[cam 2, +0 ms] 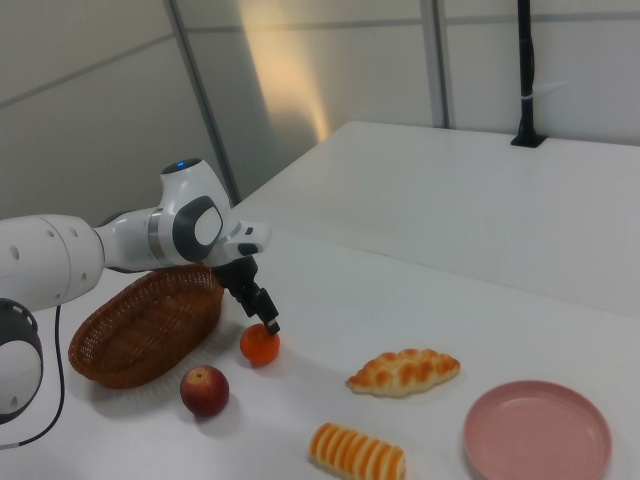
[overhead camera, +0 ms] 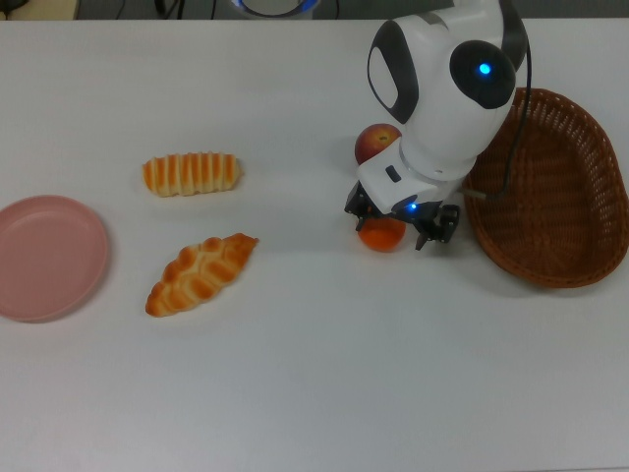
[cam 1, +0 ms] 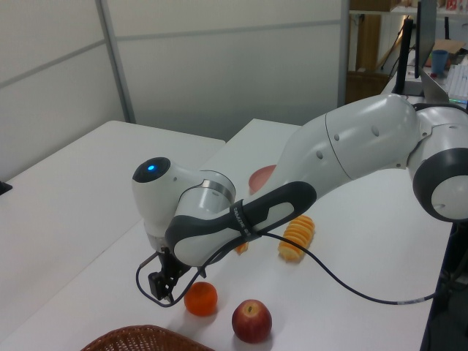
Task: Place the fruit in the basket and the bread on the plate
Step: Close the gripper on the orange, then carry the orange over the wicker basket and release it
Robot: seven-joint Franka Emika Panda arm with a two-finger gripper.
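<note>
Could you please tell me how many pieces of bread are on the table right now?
2: the golden ridged roll with pale stripes and the golden braided pointed loaf, both lying on the white table beside the round pink plate; none looks hidden.

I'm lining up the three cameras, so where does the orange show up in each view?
Top view: the orange is right of centre, partly under the gripper.
Left view: orange at bottom, left of centre.
Right view: orange left of centre.
Shared landmark: the apple nearby.
</note>
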